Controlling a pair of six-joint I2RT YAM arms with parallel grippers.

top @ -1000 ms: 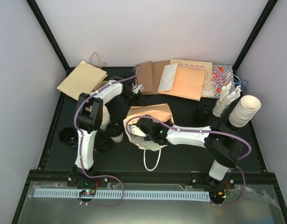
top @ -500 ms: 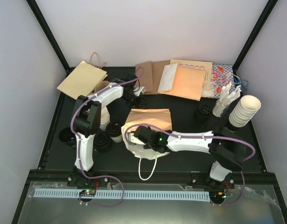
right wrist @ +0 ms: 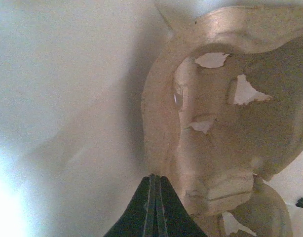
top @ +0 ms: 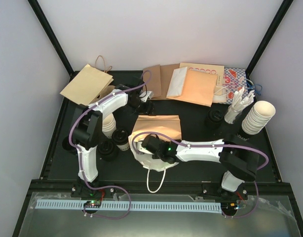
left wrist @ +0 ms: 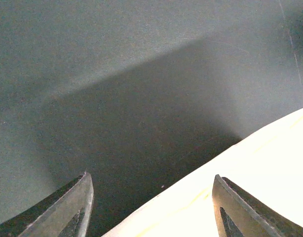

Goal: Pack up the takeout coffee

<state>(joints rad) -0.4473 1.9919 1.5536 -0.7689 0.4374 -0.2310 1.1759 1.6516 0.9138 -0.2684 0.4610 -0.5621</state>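
Inside the white bag (right wrist: pixel 53 89), right gripper (right wrist: pixel 152 178) pinched together, pulp carrier (right wrist: pixel 225 128) just ahead, left gripper (left wrist: pixel 150 197) jaws apart above dark table (left wrist: pixel 92 74), pale paper (left wrist: pixel 260 187) beneath its right finger.

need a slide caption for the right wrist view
Shut right gripper inside the white bag, next to the pulp cup tray.

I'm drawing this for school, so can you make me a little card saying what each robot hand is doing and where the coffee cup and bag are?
left hand: open, holding nothing, above the dark table
right hand: shut, reaching into the white bag
pulp tray: inside the white bag, just ahead of the right hand
lidded cup: upright on the table, left of the white bag, not packed yet
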